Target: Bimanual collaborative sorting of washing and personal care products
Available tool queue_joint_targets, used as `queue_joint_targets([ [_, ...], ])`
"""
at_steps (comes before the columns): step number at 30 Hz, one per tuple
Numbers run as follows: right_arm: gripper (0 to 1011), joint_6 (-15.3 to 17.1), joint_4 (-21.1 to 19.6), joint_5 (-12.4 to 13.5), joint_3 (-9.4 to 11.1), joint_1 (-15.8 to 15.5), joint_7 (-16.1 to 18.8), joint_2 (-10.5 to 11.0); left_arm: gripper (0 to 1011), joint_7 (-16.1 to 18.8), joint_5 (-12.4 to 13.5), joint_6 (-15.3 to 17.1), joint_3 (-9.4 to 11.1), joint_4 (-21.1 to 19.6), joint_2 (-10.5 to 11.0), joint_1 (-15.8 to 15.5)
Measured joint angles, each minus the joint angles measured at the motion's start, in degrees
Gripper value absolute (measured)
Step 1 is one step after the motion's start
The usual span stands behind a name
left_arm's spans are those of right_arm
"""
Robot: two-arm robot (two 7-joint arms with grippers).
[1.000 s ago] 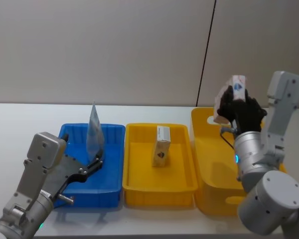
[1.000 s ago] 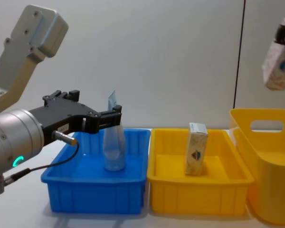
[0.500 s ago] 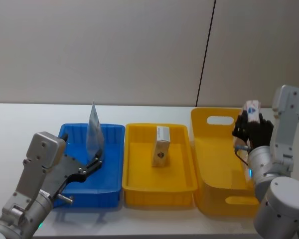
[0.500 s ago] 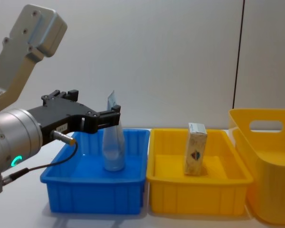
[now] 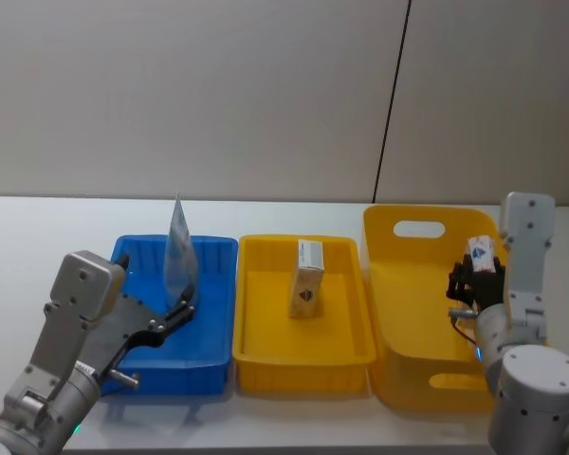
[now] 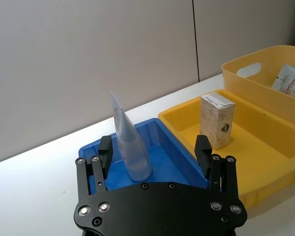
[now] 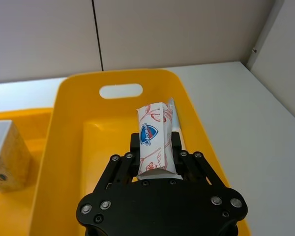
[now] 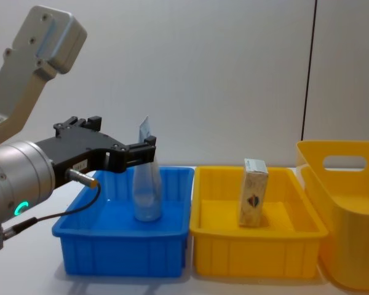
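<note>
- The place looked like a robot test station in a lab or office-like room, not a home or a shop.
- A plain white table [image 5: 38, 227] carried three plastic containers set side by side in a neat row: a blue bin [image 5: 209, 248], a yellow tray [image 5: 346, 248] and a taller yellow basket [image 5: 398, 216] with cut-out handles.
- Behind the table stood a bare grey panel wall [image 5: 218, 95] with one dark vertical seam [image 5: 393, 95], free of decoration.
- Both of the robot's grey arms reached over the table from the near edge.
- The staged row of containers suited a set-up trial more than daily use.
</note>
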Motion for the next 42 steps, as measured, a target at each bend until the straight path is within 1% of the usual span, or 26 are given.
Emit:
queue_joint_targets([
  [5,308,1.2,1.2,-0.7,-0.1,0.3,-0.1,0.5,1001,0.0,0.0,0.0,0.0,0.0,0.0,0.0],
  [7,353,1.6,1.5,-1.0,-0.1,0.4,-0.1,0.6,1001,0.0,0.0,0.0,0.0,0.0,0.0,0.0],
  [8,422,1.8,1.8,-1.1,-0.1,0.4,-0.1,0.7,1001,0.0,0.0,0.0,0.0,0.0,0.0,0.0],
  [10,440,2.0,1.9,-1.3,-0.1,0.5,-0.1,0.8,1001,0.0,0.0,0.0,0.0,0.0,0.0,0.0],
  [12,545,2.1,2.1,-1.4,-0.1,0.5,-0.1,0.8,1001,0.0,0.0,0.0,0.0,0.0,0.0,0.0],
  [18,717,2.6,2.6,-1.6,-0.1,0.6,-0.2,1.0,1001,0.0,0.0,0.0,0.0,0.0,0.0,0.0],
  [19,774,2.7,2.7,-1.7,-0.1,0.7,-0.2,1.0,1001,0.0,0.0,0.0,0.0,0.0,0.0,0.0],
  [20,796,2.7,2.7,-1.7,-0.1,0.7,-0.2,1.1,1001,0.0,0.0,0.0,0.0,0.0,0.0,0.0],
  [21,796,2.8,2.8,-1.7,-0.2,0.7,-0.2,1.1,1001,0.0,0.0,0.0,0.0,0.0,0.0,0.0],
  [24,884,2.9,2.9,-1.8,-0.1,0.7,-0.2,1.1,1001,0.0,0.0,0.0,0.0,0.0,0.0,0.0],
  [25,933,2.9,2.9,-1.8,-0.1,0.7,-0.2,1.1,1001,0.0,0.0,0.0,0.0,0.0,0.0,0.0],
  [27,963,2.8,2.9,-1.8,-0.1,0.7,-0.2,1.1,1001,0.0,0.0,0.0,0.0,0.0,0.0,0.0],
  [28,1003,2.7,2.8,-1.8,-0.1,0.7,-0.2,1.1,1001,0.0,0.0,0.0,0.0,0.0,0.0,0.0],
  [35,1003,0.4,1.8,-1.0,0.5,0.3,0.8,0.8,1002,0.0,0.0,0.0,0.0,0.0,0.0,0.0],
  [42,1003,-2.8,-0.4,1.2,1.8,-0.2,2.8,0.2,1001,0.0,0.0,0.0,0.0,0.0,0.0,0.0],
])
